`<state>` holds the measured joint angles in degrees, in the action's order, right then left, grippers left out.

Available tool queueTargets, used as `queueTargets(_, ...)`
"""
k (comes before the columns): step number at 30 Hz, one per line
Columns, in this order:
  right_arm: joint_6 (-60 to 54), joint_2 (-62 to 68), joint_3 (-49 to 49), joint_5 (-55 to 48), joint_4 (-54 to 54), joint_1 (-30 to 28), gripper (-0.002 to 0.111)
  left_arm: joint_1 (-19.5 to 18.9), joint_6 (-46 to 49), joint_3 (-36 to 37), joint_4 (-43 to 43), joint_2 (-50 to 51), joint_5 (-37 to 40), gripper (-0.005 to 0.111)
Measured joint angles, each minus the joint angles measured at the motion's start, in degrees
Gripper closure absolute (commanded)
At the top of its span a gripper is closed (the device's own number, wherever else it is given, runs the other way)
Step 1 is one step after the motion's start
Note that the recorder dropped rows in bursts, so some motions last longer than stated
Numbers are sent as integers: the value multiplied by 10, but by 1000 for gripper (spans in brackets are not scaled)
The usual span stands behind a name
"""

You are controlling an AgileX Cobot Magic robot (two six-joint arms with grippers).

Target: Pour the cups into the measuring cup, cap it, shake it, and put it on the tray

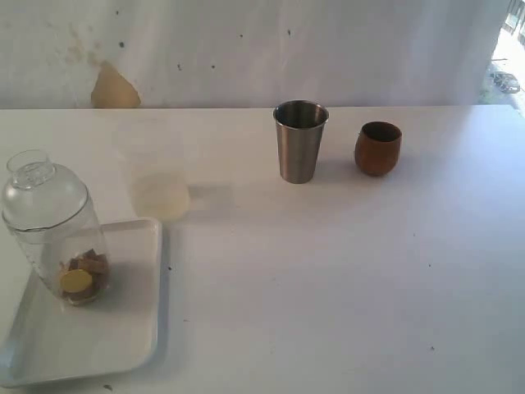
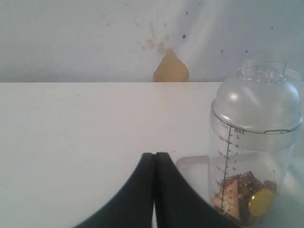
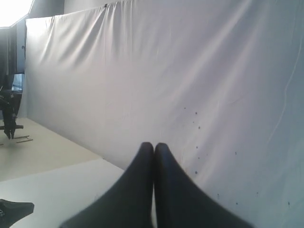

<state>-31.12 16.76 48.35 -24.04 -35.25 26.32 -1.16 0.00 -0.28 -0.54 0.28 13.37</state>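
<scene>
I have both grippers drawn up with their fingers pressed together and nothing between them. The left gripper (image 2: 155, 159) shows its two black fingers meeting in a single seam, apart from the measuring cup (image 2: 254, 161), which stands just beside it and a little further out. The right gripper (image 3: 153, 147) is the same, fingers together on nothing, and faces the white cloth backdrop (image 3: 190, 71). Neither gripper shows in the exterior view.

The measuring cup (image 1: 57, 234) stands on the tray (image 1: 123, 328), in the tray's far left part. The clear dome lid (image 1: 41, 185) is seated on top of it. Through the wall I see brown chunks and a yellow disc (image 1: 78, 281) lying at the bottom. In the exterior view the cup seems to lean left, while in the left wrist view it looks upright, so I cannot tell which is true. Its graduation marks (image 2: 231, 166) face the left wrist camera.

The steel tumbler (image 1: 299, 141) and the wooden cup (image 1: 378, 148) stand upright near the back edge of the table (image 1: 328, 271), side by side but not touching, and well apart from the tray. I cannot tell whether either holds anything.

A nearly transparent cup with a pale yellowish bottom stands on the tabletop just beyond the tray's far right corner, between the tray and the tumbler. A tan patch (image 1: 113, 89) marks the backdrop behind the table's left half. In the right wrist view a dark object (image 3: 14, 209) sits at the frame's edge, too cropped to identify.
</scene>
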Motion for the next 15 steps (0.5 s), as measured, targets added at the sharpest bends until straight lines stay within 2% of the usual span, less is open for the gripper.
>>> queueTargets(15, 0, -22, 0, -2, 0, 0, 108, 0, 0, 0, 0, 0, 0, 107)
